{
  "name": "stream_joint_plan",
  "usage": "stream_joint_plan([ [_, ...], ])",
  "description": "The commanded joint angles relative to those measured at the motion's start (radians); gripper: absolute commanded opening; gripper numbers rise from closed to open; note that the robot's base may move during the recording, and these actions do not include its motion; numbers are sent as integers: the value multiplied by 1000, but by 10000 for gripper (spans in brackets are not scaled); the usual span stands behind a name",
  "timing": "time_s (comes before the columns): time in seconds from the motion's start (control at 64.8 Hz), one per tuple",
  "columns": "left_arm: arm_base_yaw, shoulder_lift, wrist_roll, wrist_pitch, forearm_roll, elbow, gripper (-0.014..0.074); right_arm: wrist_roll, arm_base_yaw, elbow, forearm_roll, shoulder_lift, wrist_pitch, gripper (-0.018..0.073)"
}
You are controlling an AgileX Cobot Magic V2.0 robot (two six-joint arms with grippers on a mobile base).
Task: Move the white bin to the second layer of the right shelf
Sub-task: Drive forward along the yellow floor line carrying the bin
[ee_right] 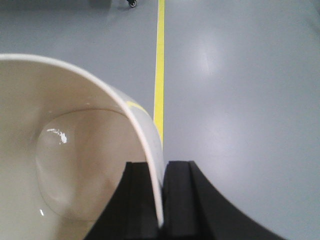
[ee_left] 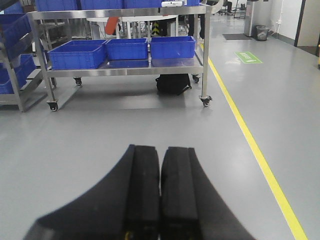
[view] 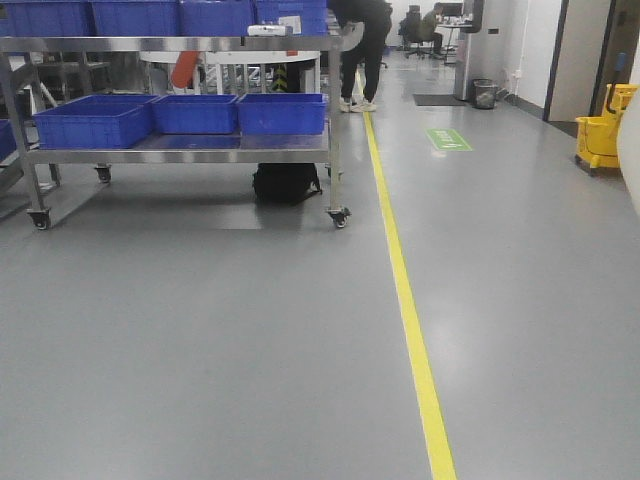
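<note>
Grey floor (view: 200,350) is lying open ahead; the right gripper (ee_right: 161,172) is pinching the white bin (ee_right: 65,150) by its wall for carrying, while the left gripper (ee_left: 160,155) is hanging closed, empty.

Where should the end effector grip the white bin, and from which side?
The rim wall, one finger inside and one outside, coming from the open top. The bin has a thin smooth wall that fits between the jaws; the right end effector pinches it that way.

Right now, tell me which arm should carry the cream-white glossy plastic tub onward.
Right. The right gripper is clamped on the rim of the cream-white glossy plastic tub; the left gripper is shut, empty, over grey floor.
</note>
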Motion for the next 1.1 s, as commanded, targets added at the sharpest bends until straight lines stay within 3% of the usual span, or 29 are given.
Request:
stream_joint_plan([
  [0.0,-2,-16,-3,-86,0,37,85,5,3,-32,-10,-1,-96,49],
  [1.081,-2,-16,-3,-86,0,37,85,5,3,-32,-10,-1,-96,49],
])
